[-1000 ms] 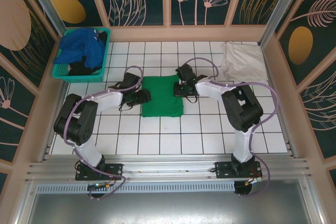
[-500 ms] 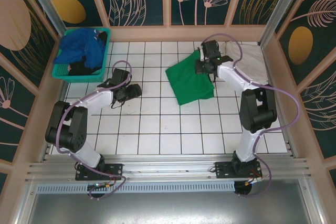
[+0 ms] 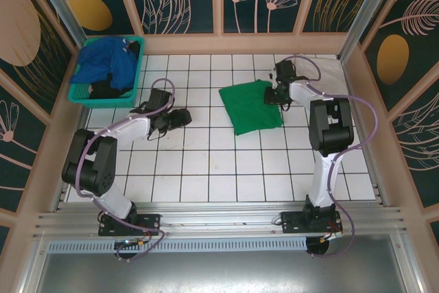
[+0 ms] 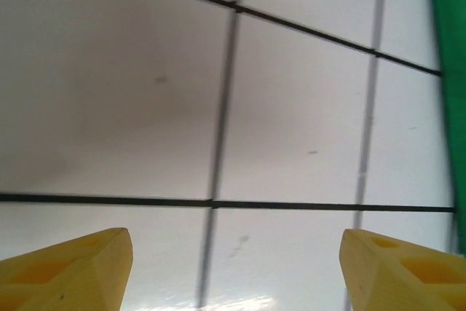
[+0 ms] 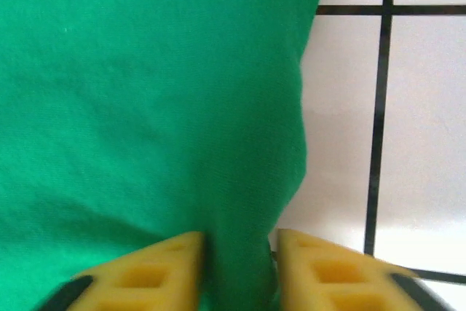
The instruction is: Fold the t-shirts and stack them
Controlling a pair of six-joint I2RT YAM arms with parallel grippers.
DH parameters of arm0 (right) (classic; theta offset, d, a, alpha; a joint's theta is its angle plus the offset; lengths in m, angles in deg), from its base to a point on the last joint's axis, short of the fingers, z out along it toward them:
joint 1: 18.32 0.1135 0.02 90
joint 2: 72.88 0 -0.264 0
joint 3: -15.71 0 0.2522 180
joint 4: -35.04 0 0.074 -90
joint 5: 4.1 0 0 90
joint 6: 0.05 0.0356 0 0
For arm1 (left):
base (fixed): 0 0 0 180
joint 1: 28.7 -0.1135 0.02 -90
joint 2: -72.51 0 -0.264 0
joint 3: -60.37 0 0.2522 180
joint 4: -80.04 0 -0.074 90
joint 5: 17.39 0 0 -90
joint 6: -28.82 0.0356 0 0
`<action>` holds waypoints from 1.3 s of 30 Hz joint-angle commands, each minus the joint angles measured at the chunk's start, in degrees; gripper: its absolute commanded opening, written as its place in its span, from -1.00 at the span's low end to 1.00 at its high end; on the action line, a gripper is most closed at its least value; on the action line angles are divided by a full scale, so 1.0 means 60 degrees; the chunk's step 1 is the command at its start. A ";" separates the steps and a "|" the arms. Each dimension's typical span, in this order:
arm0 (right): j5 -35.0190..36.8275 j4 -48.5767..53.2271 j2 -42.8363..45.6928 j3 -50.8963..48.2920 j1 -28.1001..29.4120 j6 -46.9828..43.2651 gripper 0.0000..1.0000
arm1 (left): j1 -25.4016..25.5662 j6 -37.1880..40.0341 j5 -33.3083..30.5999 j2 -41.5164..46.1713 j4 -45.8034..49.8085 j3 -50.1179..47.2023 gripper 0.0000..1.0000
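- The 2 yellow fingers (image 5: pixel 153 271) of the right gripper (image 5: pixel 240 256) stand a little apart, and a ridge of the folded bright green cotton t-shirt (image 5: pixel 145 92) fills the narrow gap between them. I cannot tell if they are pinching the cloth or only standing around it.
- The fingers of the left gripper (image 4: pixel 234 247) are wide apart and there is nothing between them. Under them is only the white tiled table (image 3: pixel 206 162).
- In the top view the green t-shirt lies flat on the tiles in the far middle of the table. It is folded to a nearly square packet, turned a little against the tile lines.
- The right gripper is at the right edge of the packet, so the cloth spreads from its fingers toward the left. The left gripper is well apart from the shirt, on its left side, with bare tiles between them.
- The right arm is therefore clearly the nearer one. I judge that the next move belongs to it: either to let the edge go cleanly or to drag the packet by that edge.
- A royal-blue cloth t-shirt (image 3: pixel 106 63) is heaped in the teal plastic lattice basket (image 3: pixel 82 92) at the far left corner, nearer to the left arm and not yet folded.
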 commanded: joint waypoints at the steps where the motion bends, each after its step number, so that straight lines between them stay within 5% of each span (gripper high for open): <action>1: -0.1033 0.0225 -0.0110 0.0200 -0.0239 0.0091 -0.15 | 0.0719 -0.0288 0.0590 -0.0871 -0.0816 0.1217 0.53; 8: -0.1941 0.0451 -0.0447 0.0049 -0.0319 0.0491 0.24 | 0.1678 -0.0824 0.0951 -0.3593 -0.0995 0.3926 0.54; 22: -0.2869 -0.0667 0.0623 -0.1820 0.1071 0.1532 0.15 | 0.1949 -0.0543 0.1426 -0.6045 -0.0758 0.6051 0.53; 26: -0.2121 -0.0713 0.0736 -0.2040 0.1039 0.1965 0.14 | 0.1904 -0.0295 0.1883 -0.6182 -0.0660 0.6046 0.59; 31: -0.2193 -0.1024 0.0860 -0.2252 0.0761 0.2264 0.17 | 0.1907 -0.0519 0.2463 -0.5881 -0.1132 0.5183 0.08; 35: -0.1475 -0.0821 0.1279 -0.2297 0.0714 0.2480 0.19 | 0.1808 -0.0217 0.2170 -0.5654 -0.0651 0.5140 -0.54; 39: -0.0777 -0.0834 0.1636 -0.2484 0.0634 0.2677 0.28 | 0.1508 0.0008 0.2168 -0.5632 -0.0555 0.5055 -0.85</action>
